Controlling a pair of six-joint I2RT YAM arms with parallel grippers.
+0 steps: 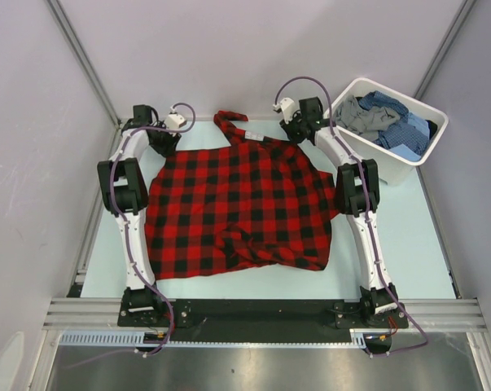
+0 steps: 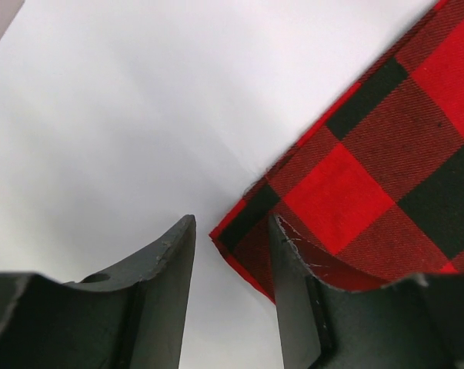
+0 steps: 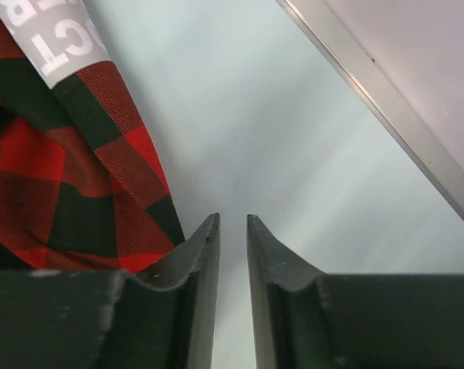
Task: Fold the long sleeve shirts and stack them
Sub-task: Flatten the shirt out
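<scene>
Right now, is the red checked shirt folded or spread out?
Spread out. The shirt lies flat and wide on the table, only rumpled along its near edge.

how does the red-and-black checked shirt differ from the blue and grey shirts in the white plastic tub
The red-and-black checked shirt lies spread out on the table; the blue and grey shirts sit crumpled in the white plastic tub. It is bold red check; they are blue check and plain grey. All are soft cloth.
</scene>
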